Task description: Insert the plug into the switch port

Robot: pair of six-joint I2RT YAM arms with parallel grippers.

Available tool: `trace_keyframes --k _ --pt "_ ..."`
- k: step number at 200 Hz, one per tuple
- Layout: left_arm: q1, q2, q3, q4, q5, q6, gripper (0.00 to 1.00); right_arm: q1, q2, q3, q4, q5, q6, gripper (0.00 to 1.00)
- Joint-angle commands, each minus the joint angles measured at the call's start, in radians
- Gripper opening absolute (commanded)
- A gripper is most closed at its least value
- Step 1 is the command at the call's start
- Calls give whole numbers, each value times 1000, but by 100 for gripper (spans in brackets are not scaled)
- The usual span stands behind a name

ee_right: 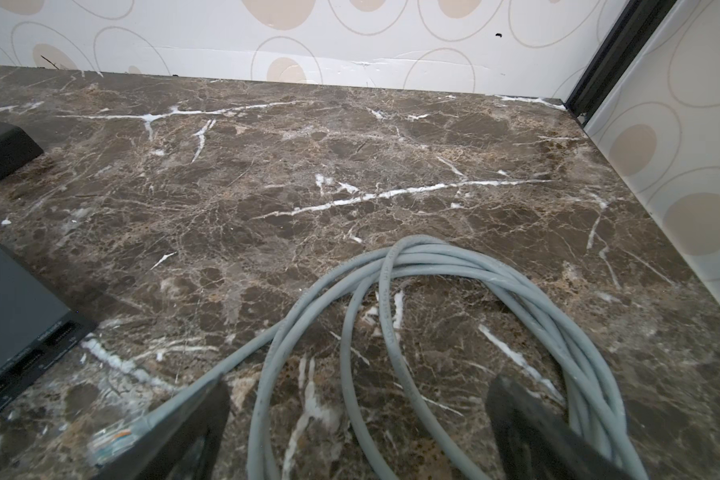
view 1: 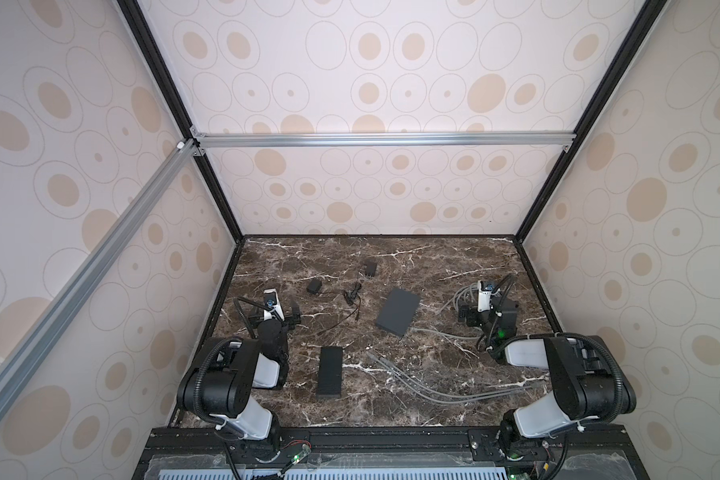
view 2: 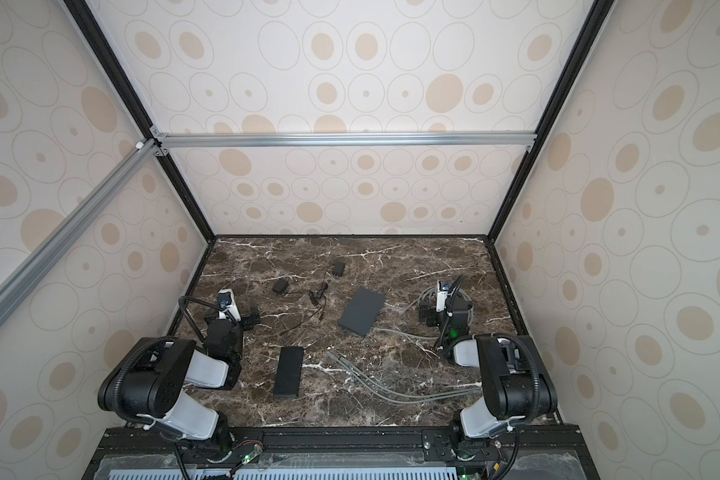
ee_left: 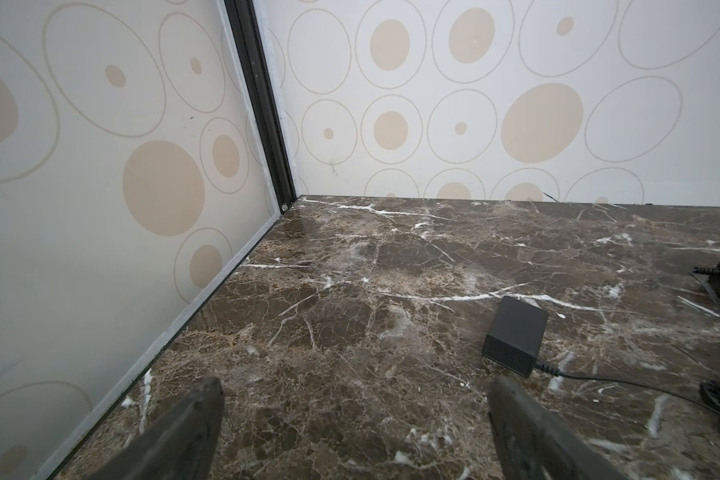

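The switch (view 1: 398,311) (view 2: 360,311) is a flat dark grey box lying mid-table; the right wrist view shows its port side (ee_right: 38,353). A clear plug (ee_right: 113,440) on a grey cable lies on the marble close to that side, just outside one finger of my right gripper (ee_right: 358,386). That gripper (view 1: 489,309) (view 2: 445,313) hangs open over a coil of grey cable (ee_right: 433,266) and holds nothing. My left gripper (view 1: 276,316) (view 2: 235,318) (ee_left: 356,388) is open over bare marble at the left, empty.
A black ribbed box (view 1: 330,372) lies near the front. Several loose grey cable ends (view 1: 371,356) lie beside it. Two black power adapters (view 1: 314,286) (view 1: 368,268) with thin black leads sit at the back; one adapter (ee_left: 516,332) is beyond the left gripper. Patterned walls enclose the table.
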Motion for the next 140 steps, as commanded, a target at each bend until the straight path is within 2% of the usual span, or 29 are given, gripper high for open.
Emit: trace_keyframes --k 1,98,104,111,119,127,134,140 --pt "-2 11 16 44 -11 24 98 -4 2 11 4 -7 0 100" --pt "10 2 22 17 5 8 98 4 3 7 14 17 1 100" --pt "7 -11 22 16 -27 11 98 4 -2 4 21 18 -1 100" --pt "-2 -66 39 -70 -75 6 98 6 -24 -15 75 -18 -21 100" --pt "-15 -152 79 -224 -158 -14 98 15 -137 -8 -90 -49 -32 100" --pt "-22 -258 136 -431 -238 -102 98 17 -261 54 -313 -56 34 100" --pt "-22 -341 186 -571 -246 -186 98 16 -339 113 -485 -27 130 100" --pt "-22 -398 213 -644 -199 -243 98 15 -391 152 -602 8 210 100"
